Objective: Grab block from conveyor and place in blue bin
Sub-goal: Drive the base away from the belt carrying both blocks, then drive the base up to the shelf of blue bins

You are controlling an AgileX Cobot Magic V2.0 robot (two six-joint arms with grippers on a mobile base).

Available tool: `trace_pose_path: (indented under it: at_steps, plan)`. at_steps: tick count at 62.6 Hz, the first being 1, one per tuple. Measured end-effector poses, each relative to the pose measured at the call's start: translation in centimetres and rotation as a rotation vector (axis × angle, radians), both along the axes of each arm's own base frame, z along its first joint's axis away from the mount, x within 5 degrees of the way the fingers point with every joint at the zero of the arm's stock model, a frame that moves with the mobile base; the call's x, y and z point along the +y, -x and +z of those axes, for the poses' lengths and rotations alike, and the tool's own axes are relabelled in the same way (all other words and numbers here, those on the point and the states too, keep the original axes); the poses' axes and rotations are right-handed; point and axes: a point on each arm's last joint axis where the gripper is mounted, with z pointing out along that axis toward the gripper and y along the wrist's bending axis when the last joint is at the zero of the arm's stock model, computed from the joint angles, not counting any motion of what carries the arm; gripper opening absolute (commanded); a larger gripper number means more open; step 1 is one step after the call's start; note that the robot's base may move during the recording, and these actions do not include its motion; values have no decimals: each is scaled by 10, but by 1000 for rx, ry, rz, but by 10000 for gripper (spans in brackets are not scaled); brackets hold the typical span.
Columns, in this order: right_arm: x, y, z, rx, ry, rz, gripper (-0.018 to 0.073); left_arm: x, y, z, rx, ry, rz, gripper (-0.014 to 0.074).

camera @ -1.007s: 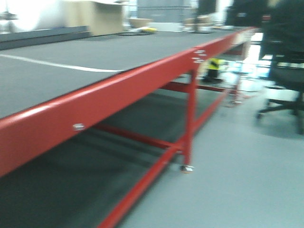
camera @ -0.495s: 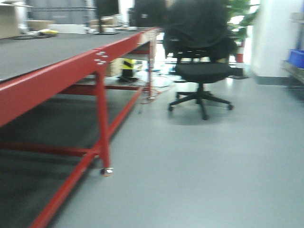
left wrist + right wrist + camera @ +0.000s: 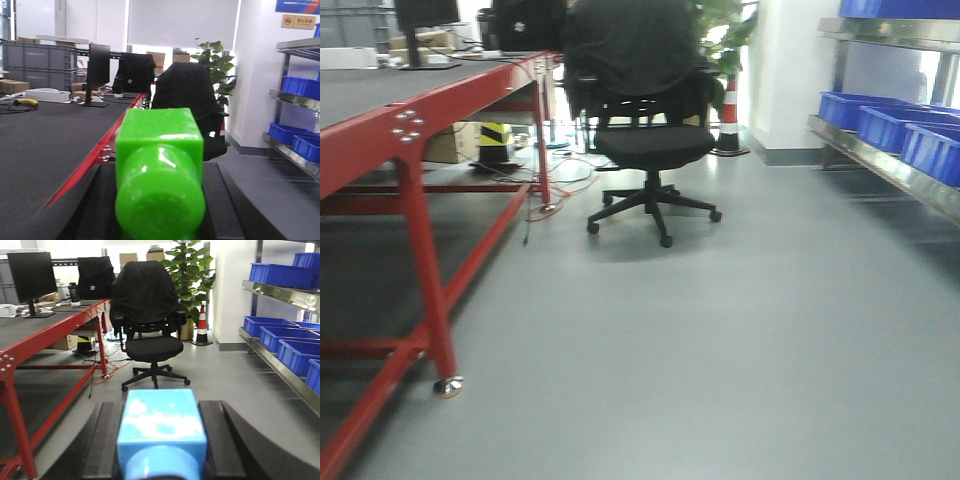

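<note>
My left gripper (image 3: 160, 172) is shut on a bright green block (image 3: 159, 142) that has a round stud facing the camera. A light blue block (image 3: 162, 432) sits between the dark fingers of my right gripper (image 3: 162, 407), which is shut on it. The conveyor (image 3: 375, 135), a dark grey belt on a red frame, runs along the left in the front view, and its belt (image 3: 45, 145) also shows in the left wrist view. Blue bins (image 3: 890, 125) stand on a metal shelf at the right, with further blue bins (image 3: 280, 337) in the right wrist view. Neither gripper shows in the front view.
A black office chair (image 3: 645, 140) draped with a dark jacket stands ahead on the grey floor. A traffic cone (image 3: 728, 115) and a plant (image 3: 190, 270) are behind it. Cables (image 3: 545, 205) lie by the conveyor leg. A monitor (image 3: 31, 277) stands on the belt's far end.
The front view has swung to the right, from the conveyor's belt and frame to the open floor, the chair and the shelf of blue bins.
</note>
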Motion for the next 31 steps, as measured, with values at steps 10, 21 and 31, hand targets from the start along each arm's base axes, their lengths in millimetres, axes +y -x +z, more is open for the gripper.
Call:
trace_pose_path:
  at_steps: [10, 21, 31]
  plan:
    - [0, 0, 0, 0, 0, 0, -162, 0, 0, 0, 0, 0, 0, -111]
    - [0, 0, 0, 0, 0, 0, -162, 0, 0, 0, 0, 0, 0, -111]
    - [0, 0, 0, 0, 0, 0, -162, 0, 0, 0, 0, 0, 0, -111]
